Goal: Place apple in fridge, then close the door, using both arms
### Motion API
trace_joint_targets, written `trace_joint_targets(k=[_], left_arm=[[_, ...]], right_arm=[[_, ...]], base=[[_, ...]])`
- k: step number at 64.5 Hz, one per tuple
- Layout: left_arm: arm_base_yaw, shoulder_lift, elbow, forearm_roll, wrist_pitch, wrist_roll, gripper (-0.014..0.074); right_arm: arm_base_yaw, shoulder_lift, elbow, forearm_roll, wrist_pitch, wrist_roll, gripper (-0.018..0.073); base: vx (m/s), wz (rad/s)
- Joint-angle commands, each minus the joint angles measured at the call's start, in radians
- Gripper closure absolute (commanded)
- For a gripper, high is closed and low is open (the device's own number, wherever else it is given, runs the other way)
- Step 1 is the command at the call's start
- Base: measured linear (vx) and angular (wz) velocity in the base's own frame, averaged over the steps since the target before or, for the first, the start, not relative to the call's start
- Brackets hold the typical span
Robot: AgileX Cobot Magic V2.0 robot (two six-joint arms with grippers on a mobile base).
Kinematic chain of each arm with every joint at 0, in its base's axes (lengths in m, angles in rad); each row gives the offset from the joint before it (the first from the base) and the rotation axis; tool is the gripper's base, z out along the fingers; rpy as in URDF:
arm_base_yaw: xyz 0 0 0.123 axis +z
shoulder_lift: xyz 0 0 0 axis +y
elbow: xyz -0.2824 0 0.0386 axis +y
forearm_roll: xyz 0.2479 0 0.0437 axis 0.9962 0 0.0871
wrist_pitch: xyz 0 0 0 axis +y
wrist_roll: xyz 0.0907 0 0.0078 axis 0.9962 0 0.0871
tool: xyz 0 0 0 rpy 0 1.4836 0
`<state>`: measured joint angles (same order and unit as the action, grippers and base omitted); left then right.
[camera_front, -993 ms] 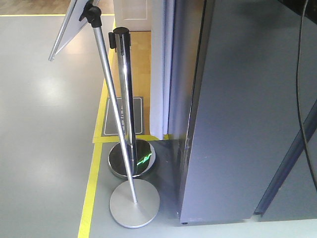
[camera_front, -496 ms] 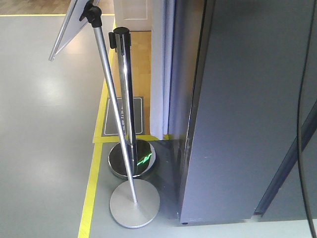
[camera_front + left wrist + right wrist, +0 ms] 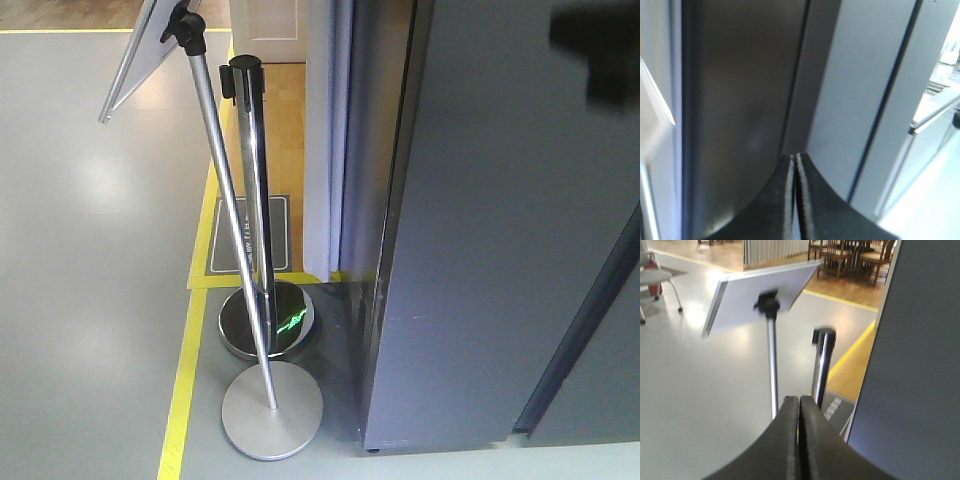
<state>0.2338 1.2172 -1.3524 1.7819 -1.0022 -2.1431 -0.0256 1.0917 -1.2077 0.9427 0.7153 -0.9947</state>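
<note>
A: In the front view, your fridge [image 3: 480, 250] fills the right side, its dark grey-blue face turned to you. You have a blurred black shape at the top right corner; what it is cannot be told.

B: And the door?

A: You cannot pick out the door for certain here. A dark slanted edge runs down at the lower right, and that is all that shows of a seam. You cannot see the apple in any view.

B: What of your left end effector [image 3: 794, 160]?

A: Its fingers are pressed together with nothing between them, pointing at a dark panel of the fridge, close to it.

B: And the right one?

A: Your right end effector [image 3: 799, 402] is likewise closed tight and empty. The grey-blue fridge wall stands just beside it on the right.

B: What else is near?

A: Left of the fridge you have a sign stand [image 3: 235, 250] leaning on its round flat base, and a chrome post [image 3: 252, 190] just behind it. Yellow tape [image 3: 182, 390] runs along the grey floor [image 3: 90, 300].
</note>
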Motion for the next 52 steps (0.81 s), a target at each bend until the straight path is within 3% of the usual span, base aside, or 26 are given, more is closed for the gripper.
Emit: trace_joint_targets(k=[1, 24, 38, 52], left_arm=[[-0.001, -0.103, 0.143, 0.001, 0.042, -0.009, 0.0603], [-0.001, -0.494, 0.858, 0.0, 0.225, -0.008, 0.0603], [-0.001, -0.598, 1.066, -0.024, 0.264, -0.008, 0.0603], [-0.001, -0.597, 1.11, -0.124, 0.263, -0.008, 0.0603]], right_arm=[[-0.001, -0.134, 0.124, 0.032, -0.053, -0.03, 0.0561], [-0.001, -0.575, 0.663, 0.03, -0.158, -0.036, 0.0561], [-0.001, -0.704, 0.795, 0.032, -0.13, -0.032, 0.0561], [-0.001, -0.725, 0.827, 0.034, -0.045, -0.032, 0.0561]], base=[[0.0, 0.0], [0.0, 0.0], [0.0, 0.0], [0.0, 0.0]])
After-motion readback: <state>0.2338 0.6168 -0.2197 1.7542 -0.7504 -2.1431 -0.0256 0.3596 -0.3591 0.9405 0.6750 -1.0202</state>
